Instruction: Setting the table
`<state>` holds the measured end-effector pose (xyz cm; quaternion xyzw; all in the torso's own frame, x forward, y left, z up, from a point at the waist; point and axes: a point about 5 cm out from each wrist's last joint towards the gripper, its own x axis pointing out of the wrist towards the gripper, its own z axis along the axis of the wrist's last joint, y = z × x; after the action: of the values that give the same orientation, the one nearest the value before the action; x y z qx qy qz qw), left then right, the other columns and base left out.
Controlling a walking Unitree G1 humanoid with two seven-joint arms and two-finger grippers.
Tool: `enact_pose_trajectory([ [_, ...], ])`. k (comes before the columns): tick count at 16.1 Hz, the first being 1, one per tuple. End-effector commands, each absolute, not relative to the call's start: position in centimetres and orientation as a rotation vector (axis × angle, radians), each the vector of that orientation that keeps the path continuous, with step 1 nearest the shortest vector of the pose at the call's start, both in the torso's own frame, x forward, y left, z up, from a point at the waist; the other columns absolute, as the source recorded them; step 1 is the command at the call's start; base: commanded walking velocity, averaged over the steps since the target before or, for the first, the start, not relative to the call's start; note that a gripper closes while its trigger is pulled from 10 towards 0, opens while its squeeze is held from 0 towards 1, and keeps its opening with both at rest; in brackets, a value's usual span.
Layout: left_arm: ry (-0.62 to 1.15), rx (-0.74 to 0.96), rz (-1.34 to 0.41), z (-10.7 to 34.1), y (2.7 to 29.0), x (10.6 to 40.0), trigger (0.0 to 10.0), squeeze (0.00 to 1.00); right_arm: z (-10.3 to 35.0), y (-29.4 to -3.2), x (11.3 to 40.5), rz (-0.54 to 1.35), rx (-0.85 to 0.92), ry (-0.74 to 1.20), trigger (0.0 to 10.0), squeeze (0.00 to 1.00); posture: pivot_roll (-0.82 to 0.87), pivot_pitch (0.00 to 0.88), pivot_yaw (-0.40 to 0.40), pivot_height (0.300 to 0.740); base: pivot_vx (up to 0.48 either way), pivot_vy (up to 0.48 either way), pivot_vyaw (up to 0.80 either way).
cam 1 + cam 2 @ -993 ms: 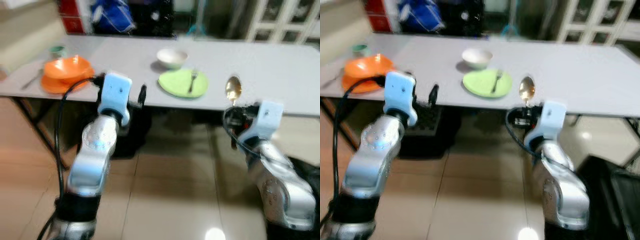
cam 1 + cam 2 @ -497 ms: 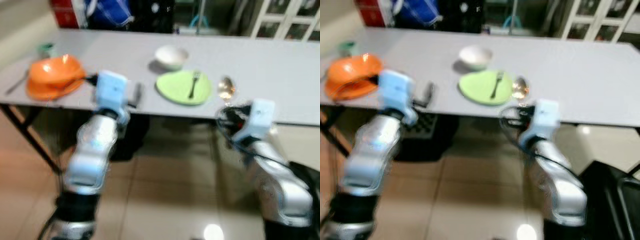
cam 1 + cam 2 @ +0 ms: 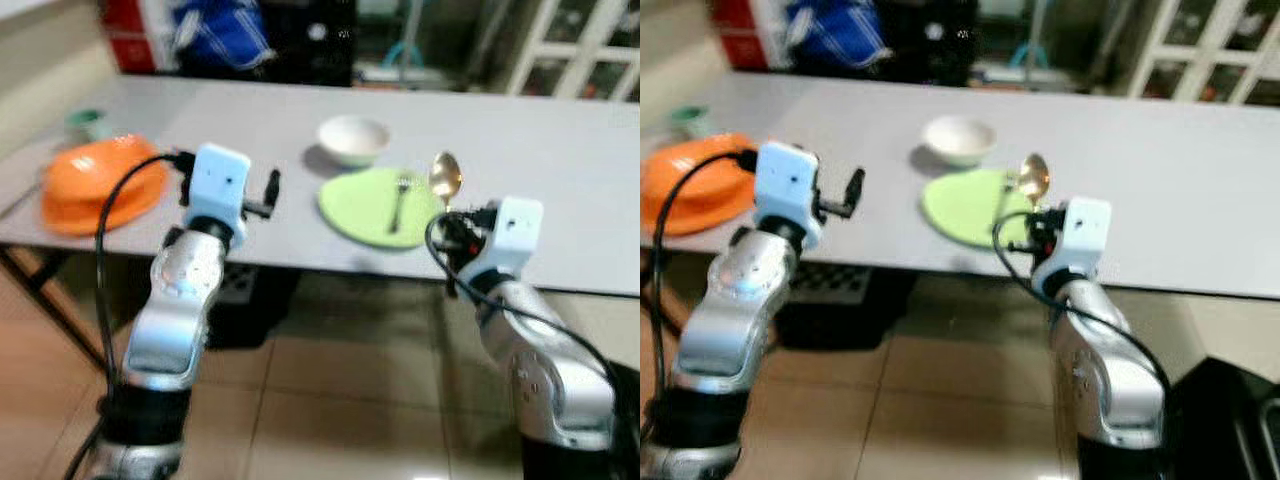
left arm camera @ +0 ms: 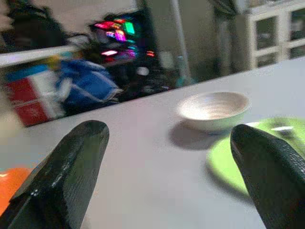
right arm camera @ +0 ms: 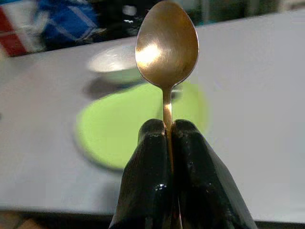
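Right gripper [image 5: 167,131]: you see its two black fingers pressed together on the handle of the spoon [image 5: 167,45], pinching it just below the bowl.
Spoon: it stands upright out of your right jaws, its golden bowl facing the wrist camera, held in the air at the near edge of the table [image 3: 560,170].
Green plate [image 3: 378,205]: it lies on the table just beyond your right jaws and a little to their left, with a fork [image 3: 399,196] resting on its right half.
White bowl [image 4: 213,109]: it sits just behind the green plate, farther from both jaws, close to the plate's far rim.
Left gripper [image 4: 167,176]: your left fingers [image 4: 62,176] are spread wide with nothing between them, raised at the table's near edge and aimed toward the bowl.
Orange dish [image 3: 100,185]: it rests on the table well to the left of your left jaws.
Green cup [image 3: 85,122]: it stands behind the orange dish; blurred, so you cannot tell more.
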<state>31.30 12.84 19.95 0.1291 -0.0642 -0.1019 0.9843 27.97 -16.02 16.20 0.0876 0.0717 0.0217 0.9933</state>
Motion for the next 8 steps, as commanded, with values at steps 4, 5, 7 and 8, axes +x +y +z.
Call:
enact_pose_trajectory([
  [4, -0.099, 0.337, -0.234, 18.9, 13.5, 30.5, 10.0, 0.00, 16.2, -15.4, 28.0, 0.075, 0.197, 0.155, 10.0, 0.00, -0.06, 0.000, 0.000, 0.740, 0.428, 0.000, 0.00],
  [5, -0.094, 0.337, -0.234, 18.8, 13.7, 30.4, 10.0, 0.00, 16.2, -15.4, 28.0, 0.073, 0.199, 0.157, 10.0, 0.00, -0.06, 0.000, 0.000, 0.740, 0.424, 0.000, 0.00],
  [7, -0.067, 0.368, -0.256, 18.3, 14.2, 30.2, 10.0, 0.00, 15.6, -15.1, 28.0, 0.099, 0.200, 0.202, 10.0, 0.00, -0.06, 0.000, 0.000, 0.740, 0.416, 0.000, 0.00],
  [8, -0.043, 0.400, -0.292, 17.8, 14.4, 29.8, 10.0, 0.00, 15.0, -14.8, 27.9, 0.134, 0.185, 0.239, 10.0, 0.00, -0.06, 0.000, 0.006, 0.740, 0.409, 0.000, 0.00],
])
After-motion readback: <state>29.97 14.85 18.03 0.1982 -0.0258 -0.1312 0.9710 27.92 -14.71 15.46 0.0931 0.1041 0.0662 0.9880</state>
